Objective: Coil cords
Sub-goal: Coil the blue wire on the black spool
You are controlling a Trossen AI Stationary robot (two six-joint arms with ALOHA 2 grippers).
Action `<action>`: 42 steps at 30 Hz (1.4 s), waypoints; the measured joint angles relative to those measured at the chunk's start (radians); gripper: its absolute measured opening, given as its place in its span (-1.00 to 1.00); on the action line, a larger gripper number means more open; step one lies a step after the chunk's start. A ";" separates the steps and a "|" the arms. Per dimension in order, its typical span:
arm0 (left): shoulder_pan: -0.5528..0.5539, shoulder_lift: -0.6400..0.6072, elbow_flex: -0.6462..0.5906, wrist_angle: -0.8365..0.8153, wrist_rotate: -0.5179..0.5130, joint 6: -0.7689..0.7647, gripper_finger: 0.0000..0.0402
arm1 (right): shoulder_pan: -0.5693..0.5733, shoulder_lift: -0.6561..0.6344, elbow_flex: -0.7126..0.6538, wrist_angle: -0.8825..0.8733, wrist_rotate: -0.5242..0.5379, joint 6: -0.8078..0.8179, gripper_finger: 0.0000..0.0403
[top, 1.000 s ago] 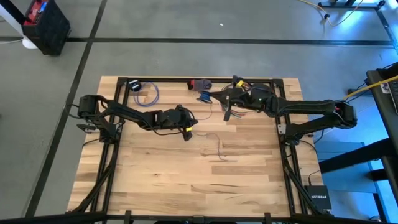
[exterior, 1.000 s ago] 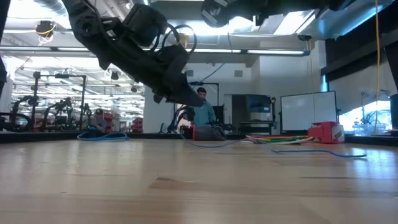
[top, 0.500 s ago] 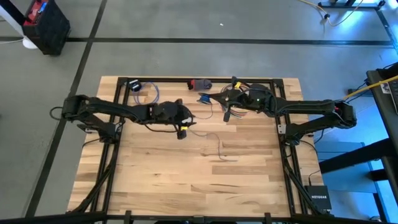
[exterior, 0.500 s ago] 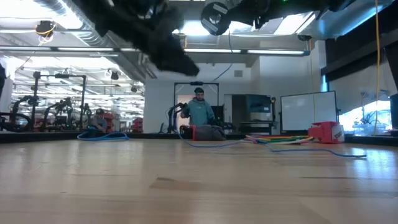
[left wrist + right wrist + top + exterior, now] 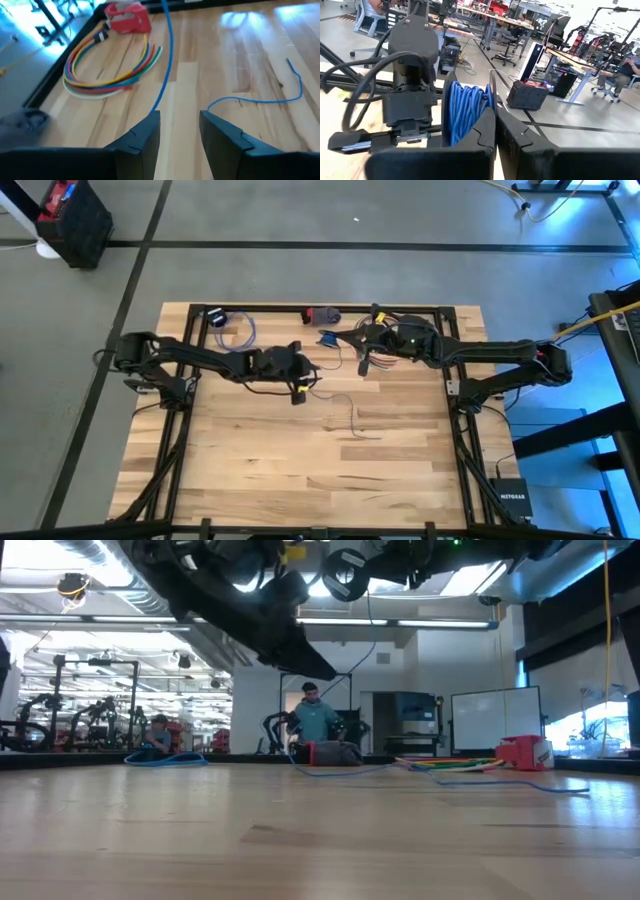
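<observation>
Left claw (image 5: 297, 395) hangs above the middle of the pale wooden plank desk (image 5: 250, 470), fingers (image 5: 145, 137) parted with bare wood between them, nothing held. Thin grey-lilac wire (image 5: 350, 418) lies loose and squiggly on the desk just right of that claw, centre frame in the high view. Right claw (image 5: 366, 366) sits at upper centre near the desk's far edge, fingers pressed together; a coiled bright blue cable (image 5: 465, 112) shows just behind them, whether gripped cannot be told.
</observation>
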 joint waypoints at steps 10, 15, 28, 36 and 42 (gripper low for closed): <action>0.011 0.060 0.001 0.124 -0.007 0.074 -0.37 | 0.000 0.033 0.000 0.008 0.000 -0.003 -0.95; 0.027 0.094 0.001 0.130 -0.040 0.090 -0.37 | 0.000 0.036 0.000 0.024 0.000 -0.003 -0.95; 0.033 0.101 0.001 0.127 -0.042 0.090 -0.84 | 0.000 0.036 0.000 0.027 -0.004 -0.003 -0.95; 0.043 0.086 0.001 0.046 -0.093 0.084 -0.98 | 0.000 0.032 0.000 -0.004 -0.011 -0.004 -0.95; 0.044 0.012 0.001 -0.112 -0.186 0.040 -0.99 | 0.000 0.005 0.000 -0.050 -0.011 -0.030 -0.95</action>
